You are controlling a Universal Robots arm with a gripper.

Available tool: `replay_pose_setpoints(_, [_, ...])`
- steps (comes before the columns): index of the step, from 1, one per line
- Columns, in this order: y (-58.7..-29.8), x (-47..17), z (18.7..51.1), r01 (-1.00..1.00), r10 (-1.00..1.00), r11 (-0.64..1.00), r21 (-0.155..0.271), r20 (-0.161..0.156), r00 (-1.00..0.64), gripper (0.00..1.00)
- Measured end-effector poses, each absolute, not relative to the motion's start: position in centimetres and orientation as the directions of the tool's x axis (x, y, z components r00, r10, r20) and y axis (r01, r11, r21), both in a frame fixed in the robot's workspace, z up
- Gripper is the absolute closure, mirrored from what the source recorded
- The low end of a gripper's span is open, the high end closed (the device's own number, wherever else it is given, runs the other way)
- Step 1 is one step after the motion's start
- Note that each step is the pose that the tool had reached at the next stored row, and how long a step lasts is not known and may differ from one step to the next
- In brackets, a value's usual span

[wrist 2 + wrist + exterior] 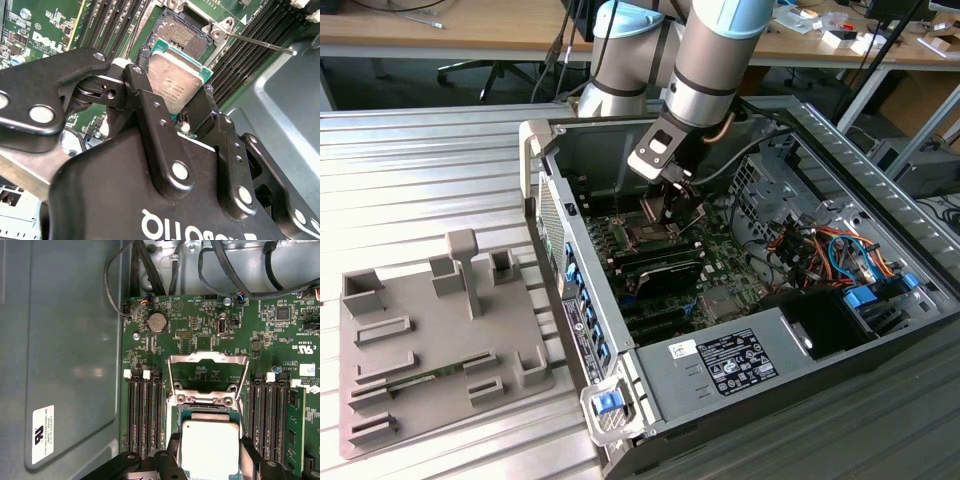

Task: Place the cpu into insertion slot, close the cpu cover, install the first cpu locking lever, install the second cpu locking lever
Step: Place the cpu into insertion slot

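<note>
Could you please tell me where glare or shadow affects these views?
First wrist view: glare washes the cpu almost white. Second wrist view: the cpu is evenly lit, its top grey. Exterior view: the insertion slot sits in shadow under the arm; the table at the exterior view's left is blown out.
</note>
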State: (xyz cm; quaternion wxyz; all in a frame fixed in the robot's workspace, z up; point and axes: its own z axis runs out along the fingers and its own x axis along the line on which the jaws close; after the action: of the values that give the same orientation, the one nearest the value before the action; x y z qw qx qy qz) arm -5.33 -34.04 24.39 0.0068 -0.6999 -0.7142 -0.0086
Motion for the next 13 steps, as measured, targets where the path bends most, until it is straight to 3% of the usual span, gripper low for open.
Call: replay_pose_setpoints(13, [-34.04,-5.33,23.92,1.0,1.0,0.02,0.003,0.022,-0.02,0.45])
